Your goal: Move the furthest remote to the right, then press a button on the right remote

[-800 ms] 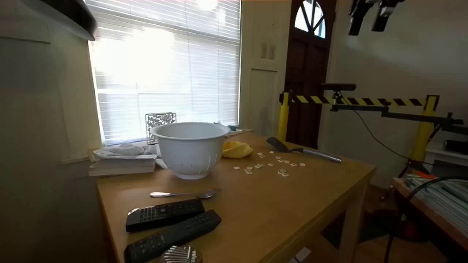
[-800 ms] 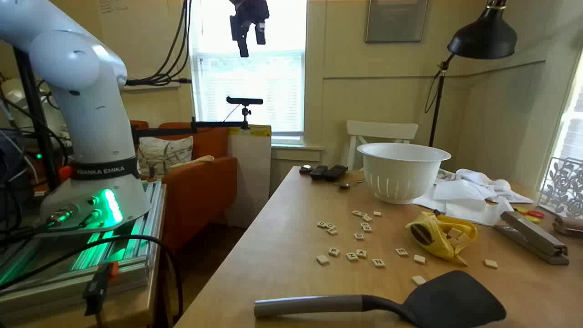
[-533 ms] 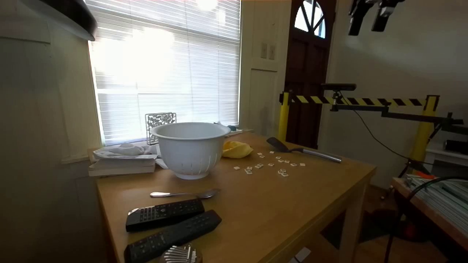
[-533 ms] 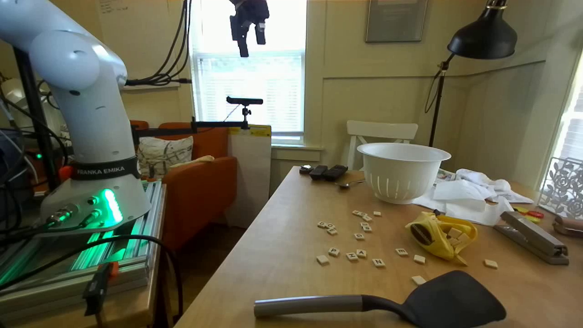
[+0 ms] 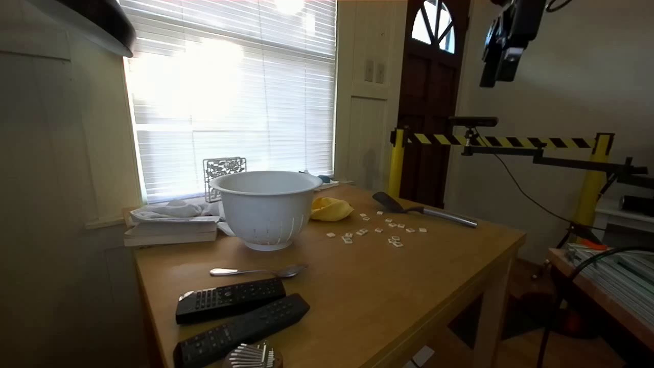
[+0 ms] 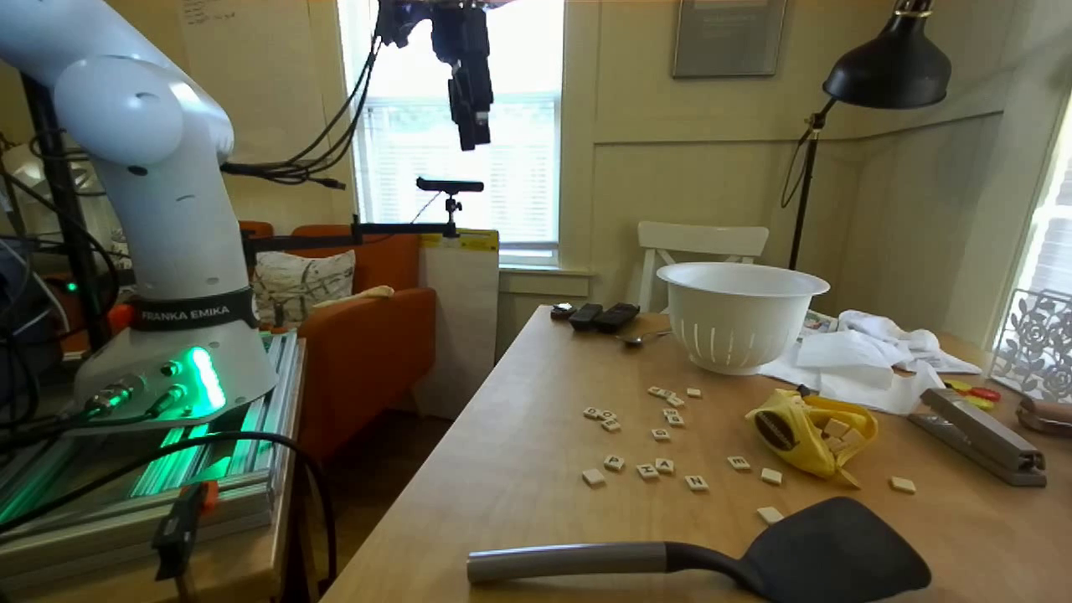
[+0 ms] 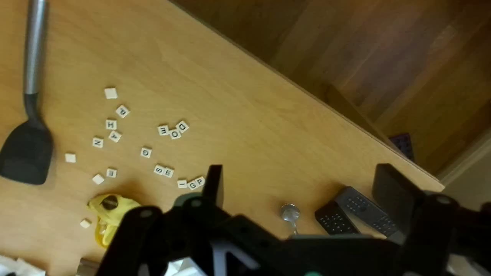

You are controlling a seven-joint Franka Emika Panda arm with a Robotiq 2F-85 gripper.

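Observation:
The short black remote (image 5: 231, 300), the furthest and right remote, lies on the wooden table (image 5: 357, 286) in an exterior view, between the spoon and the longer remote (image 5: 241, 331). In an exterior view the short remote (image 6: 618, 317) sits at the table's far end beside the longer one (image 6: 585, 316). In the wrist view the short remote (image 7: 334, 219) is partly hidden by the gripper body; the greyish longer remote (image 7: 364, 210) is partly behind a finger. My gripper (image 7: 300, 168) is open and empty, high above the table in both exterior views (image 5: 496, 82) (image 6: 474, 142).
A spoon (image 5: 258, 272) lies beside the short remote, a kalimba (image 5: 254, 356) beside the longer one. A white colander (image 5: 265, 214) stands behind the spoon. Letter tiles (image 6: 662, 435), a yellow pouch (image 6: 808, 431), a spatula (image 6: 703, 553) and a stapler (image 6: 980, 435) lie on the table.
My gripper has come down and turned, so its fingers now overlap in both exterior views where they stood apart before. The remotes and other table objects have not moved.

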